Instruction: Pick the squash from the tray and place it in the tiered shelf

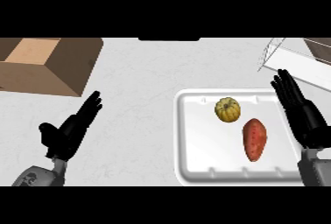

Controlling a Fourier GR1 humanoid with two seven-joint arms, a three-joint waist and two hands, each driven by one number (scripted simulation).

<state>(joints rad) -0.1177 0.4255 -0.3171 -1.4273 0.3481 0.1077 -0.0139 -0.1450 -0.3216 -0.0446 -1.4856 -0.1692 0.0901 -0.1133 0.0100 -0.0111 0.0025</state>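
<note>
A small yellow ribbed squash (227,109) lies in the upper middle of the white tray (194,144). Just below and to its right lies an orange-red sweet potato (255,139). The tiered shelf (298,59), a white wire-and-panel frame, stands at the top right, partly cut off by the view's edge. My right hand (301,116) is open, fingers straight and pointing up, over the tray's right rim, a short way right of the squash. My left hand (71,131) is open too, far to the left of the tray, holding nothing.
An open brown cardboard box (45,63) stands at the top left corner of the light grey counter (142,74).
</note>
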